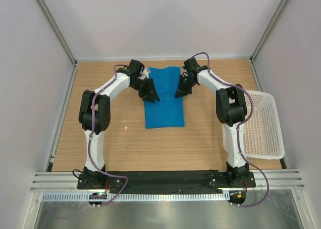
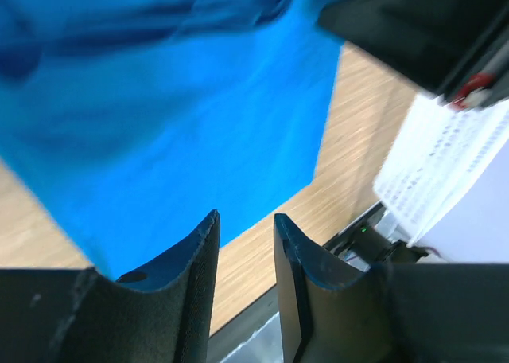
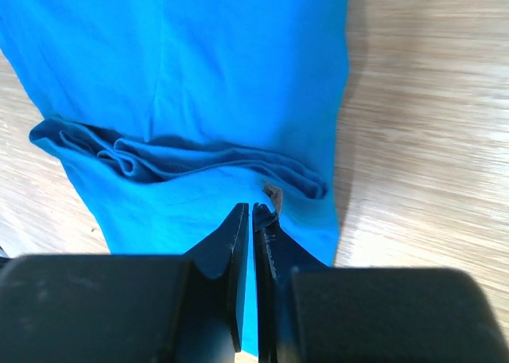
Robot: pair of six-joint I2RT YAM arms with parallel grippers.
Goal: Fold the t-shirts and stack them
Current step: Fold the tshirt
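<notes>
Top external view: one blue shirt [image 1: 164, 106] lies flat on the table [image 1: 115, 143], just toward 12 o'clock from the table's middle. It is already narrowed into a long strip running from 12 to 6 o'clock, with no sleeves sticking out at the sides. The 12 o'clock end is a little wider and rumpled, while the 6 o'clock end is square and smooth.

The left gripper [image 1: 149, 93] sits over the shirt's 9 o'clock half and the right gripper [image 1: 180, 90] at its 3 o'clock edge, both about midway along its length and low over the cloth.

In the left wrist view, the fingers [image 2: 199, 283] stand apart with bare wood showing between them. That gripper is released and holds nothing.

In the right wrist view, the fingers [image 3: 231, 243] are clenched almost together over the cloth, just beside a bunched ridge and a small tag [image 3: 272, 192]. I cannot tell whether any cloth is pinched between them.

By my reading the lengthwise folds are done. The crosswise fold, bringing the 12 o'clock end down toward 6 o'clock, looks not yet made. Stacking is also left: no pile and no second shirt show anywhere. The white basket [image 1: 266, 138] at 3 o'clock shows no blue cloth.
</notes>
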